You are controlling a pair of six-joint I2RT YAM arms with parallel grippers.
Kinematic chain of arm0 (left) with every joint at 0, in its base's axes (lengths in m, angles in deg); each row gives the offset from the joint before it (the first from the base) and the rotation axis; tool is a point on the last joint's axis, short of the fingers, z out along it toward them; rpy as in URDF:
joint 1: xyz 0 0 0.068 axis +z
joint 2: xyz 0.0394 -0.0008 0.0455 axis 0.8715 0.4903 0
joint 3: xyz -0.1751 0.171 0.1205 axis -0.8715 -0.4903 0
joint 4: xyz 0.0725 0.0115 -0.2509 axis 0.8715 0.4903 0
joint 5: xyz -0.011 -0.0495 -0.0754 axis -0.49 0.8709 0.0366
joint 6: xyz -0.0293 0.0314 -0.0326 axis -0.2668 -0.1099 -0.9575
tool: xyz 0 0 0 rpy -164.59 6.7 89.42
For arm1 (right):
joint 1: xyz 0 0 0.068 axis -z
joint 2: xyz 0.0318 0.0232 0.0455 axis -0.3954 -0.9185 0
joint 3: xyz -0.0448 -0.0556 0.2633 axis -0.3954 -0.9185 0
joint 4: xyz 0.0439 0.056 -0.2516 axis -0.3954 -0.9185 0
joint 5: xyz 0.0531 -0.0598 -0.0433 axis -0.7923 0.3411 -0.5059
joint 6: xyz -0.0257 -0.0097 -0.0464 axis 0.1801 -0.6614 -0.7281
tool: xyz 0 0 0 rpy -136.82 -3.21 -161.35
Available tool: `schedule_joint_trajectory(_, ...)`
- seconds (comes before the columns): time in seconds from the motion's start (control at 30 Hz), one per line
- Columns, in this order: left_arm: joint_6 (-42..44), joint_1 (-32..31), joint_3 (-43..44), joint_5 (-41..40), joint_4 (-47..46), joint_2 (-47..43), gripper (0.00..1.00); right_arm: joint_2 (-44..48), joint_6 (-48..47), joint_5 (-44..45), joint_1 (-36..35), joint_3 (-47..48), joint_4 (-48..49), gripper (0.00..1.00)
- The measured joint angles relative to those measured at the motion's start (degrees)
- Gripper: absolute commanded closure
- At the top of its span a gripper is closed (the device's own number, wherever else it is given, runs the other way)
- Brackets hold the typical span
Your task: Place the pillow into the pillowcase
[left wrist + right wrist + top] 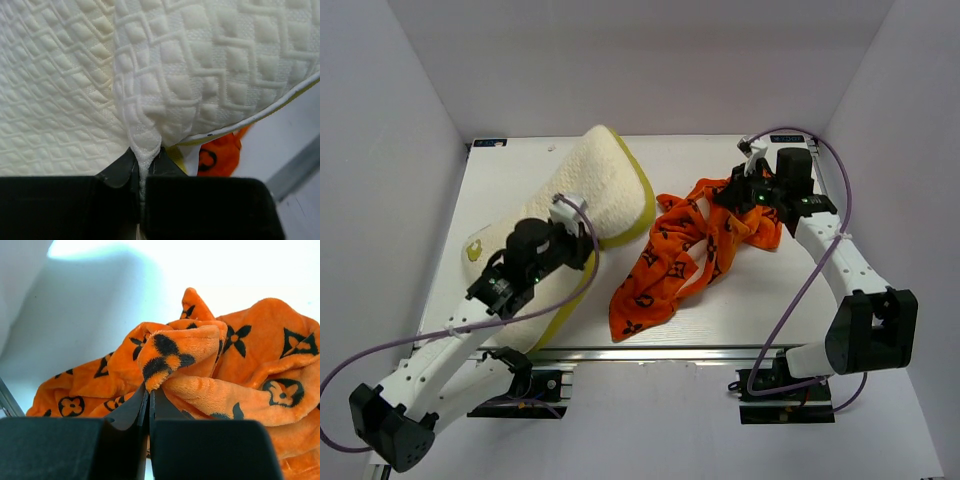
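Note:
The cream-white quilted pillow (pixel 605 175) lies on the left half of the table, its yellow side band facing right. My left gripper (pixel 574 214) is raised at its right edge and is shut on a pinched ridge of the pillow's cover (pixel 145 145); the left gripper (pixel 145 159) shows the white fabric squeezed between its jaws. The orange pillowcase (pixel 682 252) with black motifs lies crumpled to the pillow's right. At its far right end my right gripper (pixel 748 190) is shut on a fold of the pillowcase (pixel 165 352), which is caught at the tips of the right gripper (pixel 149 392).
White walls close in the table (pixel 750 300) on the left, back and right. A metal rail (pixel 670 353) runs along the near edge. A purple cable (pixel 800 290) loops beside the right arm. A bit of orange cloth (pixel 220 152) shows under the pillow's edge.

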Motion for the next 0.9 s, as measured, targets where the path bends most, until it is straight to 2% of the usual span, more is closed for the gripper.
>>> schedule_joint_trajectory(0.1, -1.4, -5.2, -4.8, 0.3, -0.7, -0.1, 1.00, -0.3, 0.4, -0.2, -0.5, 1.1, 0.0, 1.00)
schedule_joint_trajectory(0.4, -0.3, -15.4, -6.6, -2.1, -4.3, 14.3, 1.00, 0.3, 0.4, -1.2, -2.4, 2.7, -0.7, 1.00)
schedule_joint_trajectory(0.43, -0.2, -17.0, -6.5, -2.3, -4.4, 15.3, 0.95, 0.6, 0.4, -1.1, -2.4, 2.7, -0.9, 1.00)
schedule_joint_trajectory(0.47, -0.3, -18.8, -6.5, -3.1, -4.6, 16.0, 0.86, 1.0, 0.3, -1.1, -2.4, 2.7, -1.1, 1.00)
schedule_joint_trajectory(0.5, -0.4, -20.0, -6.5, -3.7, -4.6, 16.3, 0.68, 1.2, 0.3, -1.1, -2.4, 2.7, -1.2, 1.00)
schedule_joint_trajectory(0.6, -1.9, -22.5, -6.5, -5.4, -3.9, 15.5, 0.51, 2.1, -0.1, -1.1, -2.4, 2.7, -1.4, 1.00)
schedule_joint_trajectory(0.63, -2.5, -22.8, -6.5, -6.1, -3.4, 14.4, 0.43, 2.3, -0.3, -1.0, -2.4, 2.7, -1.5, 1.00)
schedule_joint_trajectory(0.73, -4.8, -23.0, -5.6, -8.7, 0.4, 8.5, 0.35, 2.6, -1.3, -1.0, -2.4, 2.7, -2.1, 1.00)
schedule_joint_trajectory(0.83, -6.6, -23.2, -1.1, -13.7, 4.8, 2.0, 0.28, 2.8, -1.9, -1.0, -2.4, 2.4, -2.7, 1.00)
schedule_joint_trajectory(0.87, -7.0, -23.2, 0.7, -15.6, 5.3, 0.0, 0.19, 2.9, -2.1, -1.0, -2.4, 2.1, -3.0, 1.00)
schedule_joint_trajectory(0.9, -7.3, -23.2, 2.6, -18.2, 5.5, -1.8, 0.16, 2.9, -2.3, -0.9, -2.4, 1.9, -3.3, 1.00)
